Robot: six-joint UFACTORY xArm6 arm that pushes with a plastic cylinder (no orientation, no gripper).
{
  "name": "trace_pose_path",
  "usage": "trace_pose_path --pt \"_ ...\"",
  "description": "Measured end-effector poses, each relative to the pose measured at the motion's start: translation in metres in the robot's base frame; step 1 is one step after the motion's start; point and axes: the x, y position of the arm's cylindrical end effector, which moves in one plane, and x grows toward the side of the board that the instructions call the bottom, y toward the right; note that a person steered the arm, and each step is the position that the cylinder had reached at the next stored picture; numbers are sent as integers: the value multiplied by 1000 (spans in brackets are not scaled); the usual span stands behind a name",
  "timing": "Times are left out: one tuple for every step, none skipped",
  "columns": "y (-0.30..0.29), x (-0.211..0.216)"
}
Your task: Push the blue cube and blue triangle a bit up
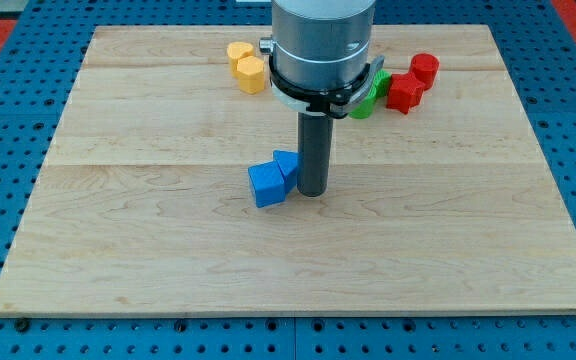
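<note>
Touching blue triangle [286,165], seemingly: my tip [313,192]

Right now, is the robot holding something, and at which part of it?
Nothing is held: the arm ends in a rod. My tip stands just to the view's right of the blue triangle and blue cube.

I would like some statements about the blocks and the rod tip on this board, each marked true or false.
1. My tip is just right of the blue blocks. True.
2. The blue cube and blue triangle lie far apart. False: they touch.
3. The yellow blocks are near the view's top. True.
4. The red blocks lie at the view's bottom left. False: they are at the top right.
5. A green block sits beside the red ones. True.
</note>
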Motion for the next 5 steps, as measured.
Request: trace_pose_path --pt "-2 0" --pt "-2 0" --pt "0 6" --pt "0 8" --pt "1 13"
